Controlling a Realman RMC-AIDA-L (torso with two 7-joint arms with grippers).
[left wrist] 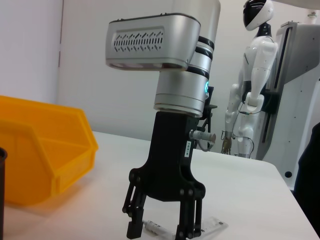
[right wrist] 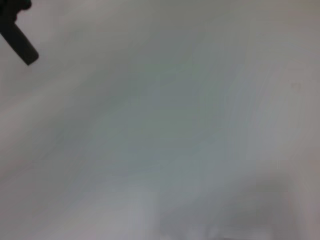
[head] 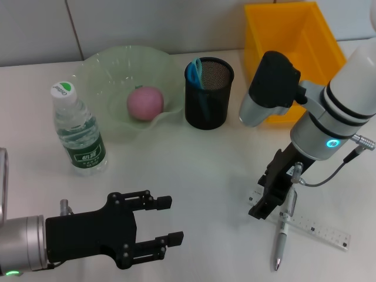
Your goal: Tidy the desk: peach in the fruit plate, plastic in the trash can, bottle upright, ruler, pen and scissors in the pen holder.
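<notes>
The pink peach lies in the pale green fruit plate at the back. An upright bottle with a green label stands to its left. The black mesh pen holder holds blue-handled scissors. A clear ruler and a silver pen lie on the table at front right. My right gripper reaches down toward them, open, its fingers over the ruler's left end, left of the pen. My left gripper hovers open at front left. Plastic is in view.
A yellow bin, the trash can, stands at the back right, behind the right arm. The table is white. A white humanoid robot stands off the table in the left wrist view. The right wrist view gives only blurred tabletop.
</notes>
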